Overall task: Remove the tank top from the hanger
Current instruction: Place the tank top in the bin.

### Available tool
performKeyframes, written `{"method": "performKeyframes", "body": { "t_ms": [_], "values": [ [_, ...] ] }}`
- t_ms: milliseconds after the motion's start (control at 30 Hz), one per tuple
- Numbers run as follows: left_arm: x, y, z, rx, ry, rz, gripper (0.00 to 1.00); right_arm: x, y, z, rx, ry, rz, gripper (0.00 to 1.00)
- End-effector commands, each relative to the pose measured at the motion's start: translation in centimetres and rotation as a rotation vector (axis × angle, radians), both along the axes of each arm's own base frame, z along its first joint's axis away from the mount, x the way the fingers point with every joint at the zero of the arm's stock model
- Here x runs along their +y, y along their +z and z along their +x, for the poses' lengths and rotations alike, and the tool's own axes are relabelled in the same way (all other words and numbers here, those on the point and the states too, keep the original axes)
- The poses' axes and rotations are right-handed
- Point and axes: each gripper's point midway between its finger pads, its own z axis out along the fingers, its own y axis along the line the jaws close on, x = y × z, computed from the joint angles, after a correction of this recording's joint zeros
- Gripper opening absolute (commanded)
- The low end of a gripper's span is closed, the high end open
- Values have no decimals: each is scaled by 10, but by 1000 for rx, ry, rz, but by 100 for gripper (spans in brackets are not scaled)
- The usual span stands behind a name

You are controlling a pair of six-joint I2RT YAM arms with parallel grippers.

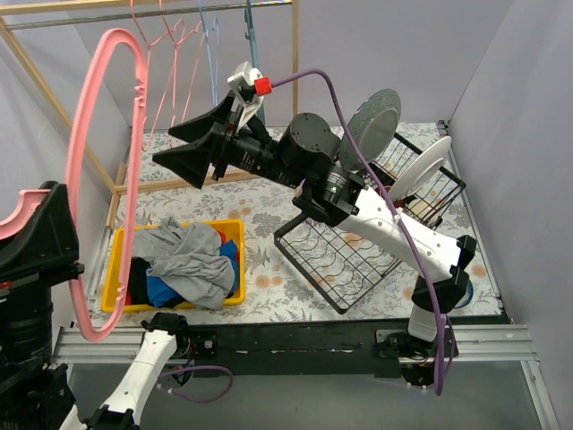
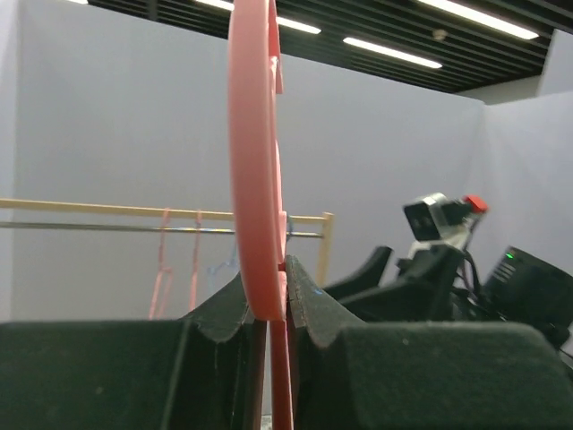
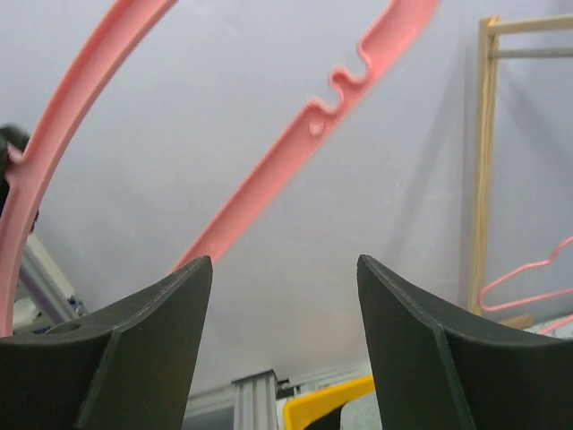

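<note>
L gripper (image 2: 269, 309): clamped on pink hanger (image 2: 255, 134) (looks bare to me)
R gripper (image 3: 285, 262): jaws apart, holding nothing

hanger (image 1: 75, 179) pink | bin (image 1: 116, 269) yellow | clothes (image 1: 192, 264) grey, blue, black | table cover (image 1: 269, 269) floral

Right hand (image 3: 282, 264) spread wide, pink hanger (image 3: 295, 148) arcing above it, wooden post (image 3: 484, 161) at right, yellow bin (image 3: 327, 403) corner below
</note>
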Motion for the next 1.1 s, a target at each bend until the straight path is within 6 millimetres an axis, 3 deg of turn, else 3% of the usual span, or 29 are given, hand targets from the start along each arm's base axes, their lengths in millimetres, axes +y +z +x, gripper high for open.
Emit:
{"method": "performKeyframes", "body": {
  "t_ms": [0, 200, 267, 300, 433, 500, 567, 633, 667, 733, 933, 967, 1067],
  "values": [
    [-46, -12, 19, 35, -215, 122, 0, 0, 25, 9, 48, -39, 87, 74],
    [-56, -26, 31, 69, -250, 161, 0, 0, 16, 13, 93, -46, 121, 72],
    [-59, -29, 33, 77, -261, 170, 0, 0, 13, 19, 114, -77, 121, 62],
    [-62, -33, 36, 86, -273, 180, 0, 1, 12, 22, 124, -84, 121, 56],
    [-67, -43, 40, 109, -292, 204, 0, 2, 16, 22, 136, -76, 147, 3],
    [-67, -47, 40, 122, -286, 218, 4, -3, 21, 25, 160, -95, 178, 1],
    [-66, -54, 40, 143, -284, 222, 30, -14, 31, 27, 165, -117, 227, 1],
    [-68, -63, 42, 153, -285, 249, 44, -28, 45, 28, 169, -135, 274, 1],
    [-69, -65, 37, 142, -285, 261, 55, -32, 50, 30, 177, -152, 295, 1],
    [-68, -72, 40, 141, -265, 292, 59, -44, 68, 31, 187, -151, 351, 1],
    [-63, -97, 57, 197, -196, 367, 63, -67, 90, 27, 189, -135, 405, 1],
    [-65, -99, 58, 200, -200, 384, 63, -65, 81, 28, 192, -141, 390, 1],
    [-67, -101, 62, 217, -211, 402, 64, -82, 89, 24, 183, -153, 426, 1]
  ]
}}
